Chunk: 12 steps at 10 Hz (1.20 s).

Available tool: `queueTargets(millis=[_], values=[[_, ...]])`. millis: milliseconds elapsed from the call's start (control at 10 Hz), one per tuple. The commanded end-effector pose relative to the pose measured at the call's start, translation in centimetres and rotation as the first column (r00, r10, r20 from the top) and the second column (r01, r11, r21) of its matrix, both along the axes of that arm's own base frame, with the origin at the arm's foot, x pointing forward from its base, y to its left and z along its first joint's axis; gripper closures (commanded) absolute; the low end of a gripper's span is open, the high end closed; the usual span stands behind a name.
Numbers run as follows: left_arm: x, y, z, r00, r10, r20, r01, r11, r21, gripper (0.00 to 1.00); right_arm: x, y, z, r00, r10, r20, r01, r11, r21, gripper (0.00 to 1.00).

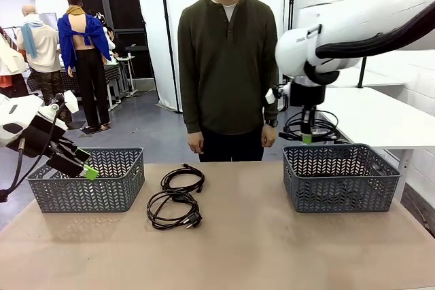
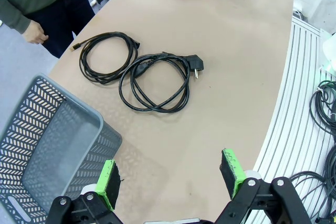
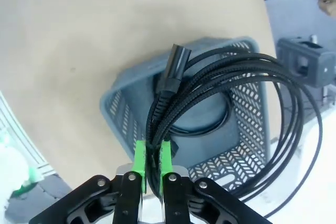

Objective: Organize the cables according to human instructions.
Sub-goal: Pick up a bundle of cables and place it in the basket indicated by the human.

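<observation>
1. The right tool (image 3: 149,156) is closed on a coiled cable (image 3: 210,72) and pinches several strands together. The loop hangs above the right basket (image 3: 118,111).
2. The left tool (image 2: 169,178) is wide open and empty, close to the left basket (image 2: 58,145).
3. Two more cords lie just beside each other on the surface (image 2: 236,51), between the baskets: the plugged cable (image 2: 195,66) and the thinner cable (image 2: 82,62).
4. A dark ring inside the right basket may be another cord, but the view is not clear.
5. I judge the cords to be light, soft and springy, so a loop can fall open when lifted. It is better to grip across many strands at once. The plug is a poor place to hold, because the loop would swing under it.
</observation>
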<state>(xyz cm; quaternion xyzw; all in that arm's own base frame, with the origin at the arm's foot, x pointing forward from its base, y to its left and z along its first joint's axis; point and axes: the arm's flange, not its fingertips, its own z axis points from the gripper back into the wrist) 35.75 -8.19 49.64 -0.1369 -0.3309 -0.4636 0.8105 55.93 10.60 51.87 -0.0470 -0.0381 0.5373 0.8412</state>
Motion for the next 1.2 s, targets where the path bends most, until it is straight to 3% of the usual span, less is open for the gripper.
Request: queueTargets(millis=[0, 200, 400, 1100], values=[[0.2, 0.3, -0.2, 1.0, -0.016, 0.0, 0.016, 1.0, -0.009, 0.0, -0.8, -2.4, -0.8, 0.999, 0.046, -0.013, -0.045, 0.997, 0.057, 1.0], [0.2, 0.3, -0.2, 1.0, -0.016, 0.0, 0.016, 1.0, -0.009, 0.0, 0.2, -4.3, -1.8, 0.998, 0.061, -0.031, -0.059, 0.997, 0.043, 1.0], [0.2, 0.3, -0.2, 1.0, -0.016, 0.0, 0.016, 1.0, -0.009, 0.0, 0.7, -5.5, -3.5, 0.988, 0.157, 0.001, -0.157, 0.987, 0.038, 1.0], [0.2, 0.3, -0.2, 1.0, -0.016, 0.0, 0.016, 1.0, -0.009, 0.0, 0.8, -7.2, -7.4, 0.955, 0.295, 0.019, -0.295, 0.954, 0.049, 1.0]])
